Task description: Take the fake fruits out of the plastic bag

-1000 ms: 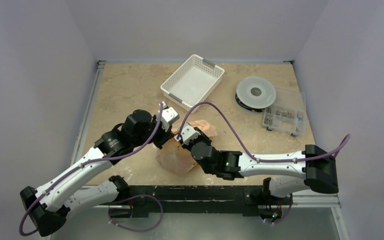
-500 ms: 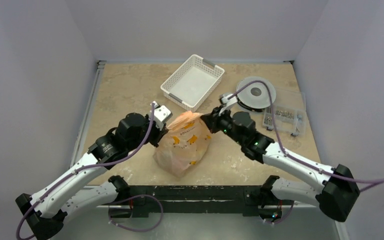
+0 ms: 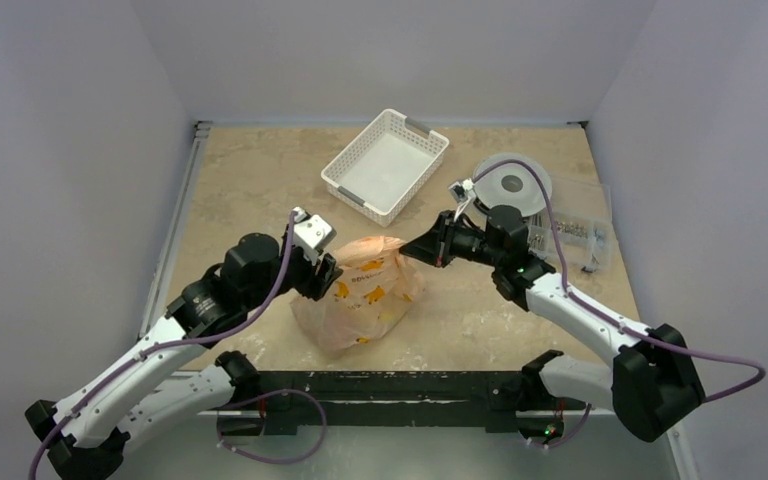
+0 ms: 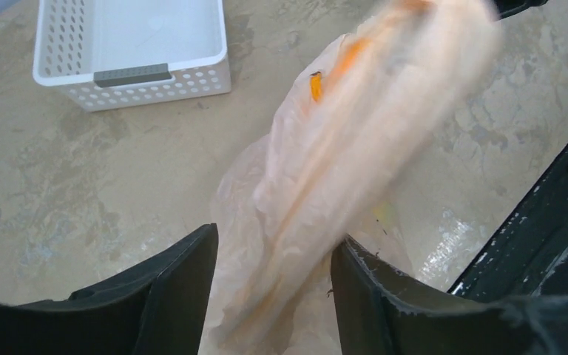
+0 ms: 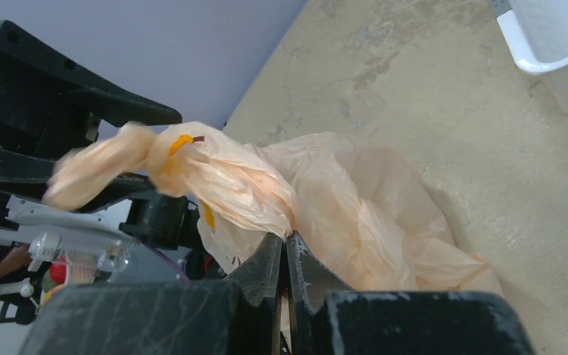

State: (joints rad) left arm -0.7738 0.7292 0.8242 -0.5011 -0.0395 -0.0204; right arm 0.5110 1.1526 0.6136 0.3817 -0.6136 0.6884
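Fingers of the right gripper (image 5: 285, 238) pinch a fold of the thin, crinkly pale-orange plastic bag (image 3: 365, 290). Those of the left gripper (image 4: 274, 240) stand apart, bag bunched between them; whether they grip it, I can't tell. Its belly rests on the beige table (image 3: 250, 180).
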